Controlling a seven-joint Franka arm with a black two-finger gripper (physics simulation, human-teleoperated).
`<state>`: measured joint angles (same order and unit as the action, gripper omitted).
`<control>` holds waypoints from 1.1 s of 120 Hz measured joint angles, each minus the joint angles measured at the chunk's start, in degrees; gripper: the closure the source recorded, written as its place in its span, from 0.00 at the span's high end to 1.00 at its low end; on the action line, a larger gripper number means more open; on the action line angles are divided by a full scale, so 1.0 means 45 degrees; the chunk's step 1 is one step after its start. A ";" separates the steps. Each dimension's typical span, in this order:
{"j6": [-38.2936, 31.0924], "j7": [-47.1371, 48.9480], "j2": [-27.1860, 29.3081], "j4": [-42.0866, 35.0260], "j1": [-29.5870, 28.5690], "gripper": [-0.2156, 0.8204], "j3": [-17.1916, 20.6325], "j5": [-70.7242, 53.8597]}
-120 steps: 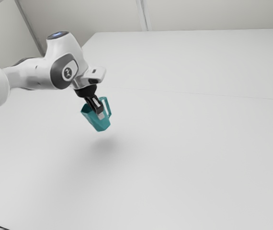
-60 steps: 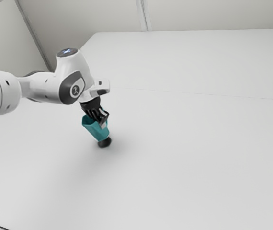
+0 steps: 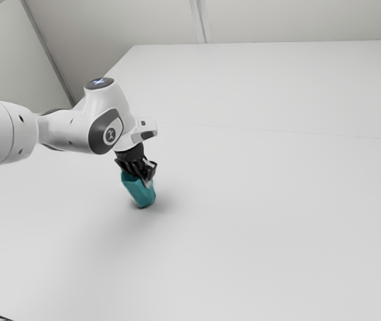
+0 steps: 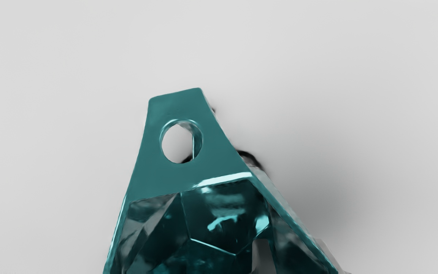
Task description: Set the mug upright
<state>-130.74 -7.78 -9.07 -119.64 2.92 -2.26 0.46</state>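
Observation:
In the exterior view the gripper [image 3: 148, 179] points down at the upper part of the teal mug [image 3: 139, 192]. The mug leans, its base low over the table and close to its own shadow; whether the base touches the surface I cannot tell. The wrist view looks into the faceted inside of the mug [image 4: 181, 179], with its handle, pierced by a round hole, reaching away from the hand. There the gripper [image 4: 294, 251] has one fingertip inside the mug and the other outside, with the wall pinched between them.
A wide white table [image 3: 264, 221] stretches toward the exterior view's right. Behind it stands a pale raised panel [image 3: 257, 87]. A dark thin edge crosses the exterior view's lower left corner.
My hand has come down toward the table and a little to the exterior view's right, carrying the mug along. The mug's handle, visible a second ago in the exterior view, has turned out of sight there.

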 joint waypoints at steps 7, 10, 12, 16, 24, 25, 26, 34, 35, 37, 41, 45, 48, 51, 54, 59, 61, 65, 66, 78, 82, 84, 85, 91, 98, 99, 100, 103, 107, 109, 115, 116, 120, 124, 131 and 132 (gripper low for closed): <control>-0.0002 0.0065 0.0004 0.0000 0.0011 0.29 0.0009 0.0037; -0.0002 0.0091 0.0013 0.0005 0.0017 0.34 0.0011 0.0048; -0.0003 0.0108 0.0019 0.0009 0.0022 0.37 0.0011 0.0056; 0.0000 0.0140 0.0038 0.0014 0.0030 0.43 0.0013 0.0069; 0.0029 0.0200 0.0153 0.0018 0.0049 0.53 0.0013 0.0086; 0.0036 0.0207 0.0182 0.0018 0.0051 0.54 0.0013 0.0088; 0.0044 0.0213 0.0211 0.0018 0.0053 0.55 0.0013 0.0089; 0.0168 0.0263 0.0479 0.0036 0.0150 0.61 0.0013 0.0099; 0.0190 0.0269 0.0519 0.0039 0.0169 0.62 0.0013 0.0100; 0.0244 0.0281 0.0626 0.0049 0.0204 0.63 0.0013 0.0102; 0.0366 0.0303 0.0851 0.0068 0.0263 0.66 0.0019 0.0105; 0.0528 0.0324 0.1104 0.0111 0.0320 0.68 0.0025 0.0107; 0.0665 0.0339 0.1278 0.0141 0.0358 0.69 0.0028 0.0108; 0.0830 0.0353 0.1411 0.0242 0.0390 0.70 0.0030 0.0109; 0.1025 0.0367 0.1495 0.0409 0.0416 0.71 0.0031 0.0110; 0.1381 0.0389 0.1572 0.0722 0.0441 0.72 0.0040 0.0111; 0.1540 0.0397 0.1588 0.0874 0.0447 0.73 0.0043 0.0111; 0.1865 0.0409 0.1603 0.1183 0.0451 0.74 0.0048 0.0111; 0.1947 0.0411 0.1605 0.1265 0.0450 0.74 0.0049 0.0113; 0.2930 0.0377 0.1535 0.2276 0.0428 0.76 0.0003 0.0364; 0.3269 0.0360 0.1475 0.2650 0.0397 0.76 -0.0021 0.0431; 0.3438 0.0351 0.1443 0.2834 0.0367 0.77 -0.0027 0.0455; 0.3524 0.0342 0.1409 0.2964 0.0348 0.77 -0.0029 0.0462; 0.3976 0.0264 0.1249 0.3616 0.0200 0.77 -0.0038 0.0495; 0.4532 0.0152 0.1026 0.4501 -0.0007 0.78 -0.0053 0.0470; 0.4619 0.0137 0.0988 0.4631 -0.0036 0.78 -0.0055 0.0465; 0.4706 0.0122 0.0950 0.4762 -0.0064 0.78 -0.0056 0.0460; 0.4958 0.0080 0.0847 0.5133 -0.0145 0.78 -0.0060 0.0447; 0.5259 0.0025 0.0761 0.5493 -0.0240 0.78 -0.0053 0.0432; 0.5395 -0.0002 0.0731 0.5651 -0.0273 0.78 -0.0052 0.0427; 0.5761 -0.0076 0.0660 0.6021 -0.0315 0.78 -0.0048 0.0410; 0.5817 -0.0088 0.0652 0.6076 -0.0315 0.78 -0.0048 0.0407; 0.6043 -0.0134 0.0628 0.6280 -0.0304 0.79 -0.0047 0.0398; 0.6266 -0.0177 0.0616 0.6468 -0.0285 0.79 -0.0046 0.0390; 0.6585 -0.0245 0.0609 0.6660 -0.0257 0.79 -0.0045 0.0389; 0.6624 -0.0254 0.0608 0.6674 -0.0254 0.79 -0.0045 0.0389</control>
<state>-100.94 -8.92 -6.33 -89.61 1.78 -2.46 2.21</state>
